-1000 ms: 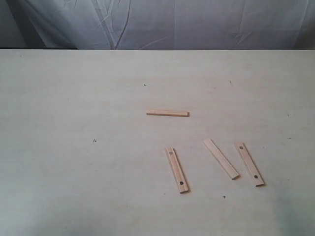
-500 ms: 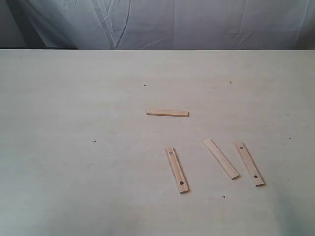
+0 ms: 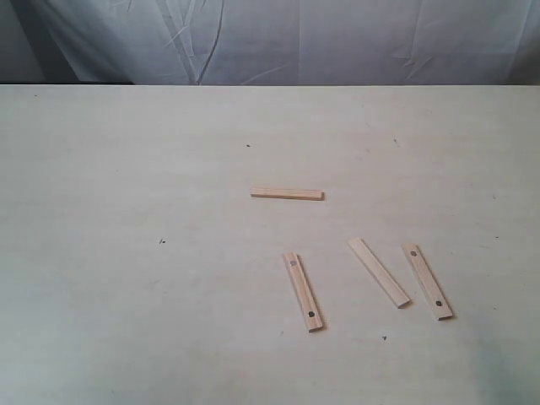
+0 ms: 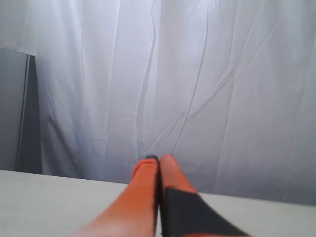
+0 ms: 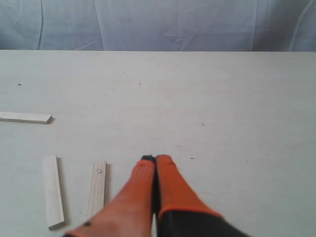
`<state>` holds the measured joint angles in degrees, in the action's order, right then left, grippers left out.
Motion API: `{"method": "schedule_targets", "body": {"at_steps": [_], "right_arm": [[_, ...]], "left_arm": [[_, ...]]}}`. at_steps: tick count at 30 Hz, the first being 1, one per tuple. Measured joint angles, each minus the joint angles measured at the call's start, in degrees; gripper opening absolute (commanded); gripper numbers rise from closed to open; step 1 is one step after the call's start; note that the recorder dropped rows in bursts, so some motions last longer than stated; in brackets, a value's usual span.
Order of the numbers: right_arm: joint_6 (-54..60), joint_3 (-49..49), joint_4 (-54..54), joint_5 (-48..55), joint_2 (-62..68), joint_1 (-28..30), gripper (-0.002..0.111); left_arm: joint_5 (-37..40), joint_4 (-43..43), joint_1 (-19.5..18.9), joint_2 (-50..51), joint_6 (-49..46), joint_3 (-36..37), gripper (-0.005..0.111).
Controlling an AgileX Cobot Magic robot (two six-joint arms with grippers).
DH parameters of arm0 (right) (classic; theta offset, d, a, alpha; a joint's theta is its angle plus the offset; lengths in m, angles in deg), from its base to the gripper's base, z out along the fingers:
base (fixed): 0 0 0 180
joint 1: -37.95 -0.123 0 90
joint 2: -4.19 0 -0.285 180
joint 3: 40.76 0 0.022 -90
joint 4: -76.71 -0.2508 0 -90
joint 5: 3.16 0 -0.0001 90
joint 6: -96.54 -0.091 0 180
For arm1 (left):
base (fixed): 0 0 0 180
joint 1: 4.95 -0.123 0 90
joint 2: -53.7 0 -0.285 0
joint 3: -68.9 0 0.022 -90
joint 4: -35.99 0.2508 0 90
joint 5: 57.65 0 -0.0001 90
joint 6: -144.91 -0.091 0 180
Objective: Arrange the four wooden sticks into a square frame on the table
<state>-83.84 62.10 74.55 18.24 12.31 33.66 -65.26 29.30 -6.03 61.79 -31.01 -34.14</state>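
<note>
I read the right gripper (image 5: 155, 159) as fully closed: its two smooth orange fingers (image 5: 140, 192) press together along their length with only a dark seam between them, and nothing sits in the jaws. The left gripper (image 4: 158, 159) shows the same condition, its orange fingers tip to tip, one backed by a matte black panel (image 4: 197, 215), gripping nothing. Ahead of the left jaws I see only the wrinkled white cloth (image 4: 222, 98) and a narrow band of table. The table (image 3: 126, 295) is a flat, pale cream surface with faint grain and a few tiny dark specks. Just beside the right jaws, roughly parallel to the fingers, lies the near dotted stick (image 5: 98, 188), a thin flat strip of pale wood with square-cut ends and a small dark dot near its far end. Next outward from the jaws on that side lies the plain stick (image 5: 53, 191), the same shape but unmarked. Farther ahead of the jaw tips, still on that side, lies the crosswise stick (image 5: 25, 117), set across the line of the fingers. The far dotted stick (image 3: 303, 292), with a dot near each end, lies beyond the plain stick from the right jaws and shows only in the exterior view. All four strips lie flat on the table and apart from one another.
</note>
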Motion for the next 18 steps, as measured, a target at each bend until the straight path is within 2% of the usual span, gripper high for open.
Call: {"method": "schedule_targets", "body": {"at_steps": [4, 6, 9, 12, 16, 18], "right_arm": [[0.0, 0.0, 0.0, 0.0, 0.0, 0.0, 0.000], [0.0, 0.0, 0.0, 0.0, 0.0, 0.0, 0.000], [0.0, 0.0, 0.0, 0.0, 0.0, 0.0, 0.000], [0.0, 0.0, -0.1, 0.0, 0.0, 0.0, 0.000], [0.0, 0.0, -0.1, 0.0, 0.0, 0.0, 0.000], [0.0, 0.0, -0.1, 0.0, 0.0, 0.0, 0.000]], "left_arm": [[-2.7, -9.5, 0.0, 0.0, 2.8, 0.0, 0.000], [-1.5, -11.0, 0.0, 0.0, 3.3, -0.5, 0.000], [6.9, -10.0, 0.0, 0.7, 3.6, -5.5, 0.000], [14.9, -7.6, 0.0, 5.4, 3.6, -13.0, 0.000], [27.9, -3.7, 0.0, 17.4, 3.2, -24.8, 0.000], [32.0, -3.5, 0.0, 22.8, 2.3, -28.3, 0.000]]}}
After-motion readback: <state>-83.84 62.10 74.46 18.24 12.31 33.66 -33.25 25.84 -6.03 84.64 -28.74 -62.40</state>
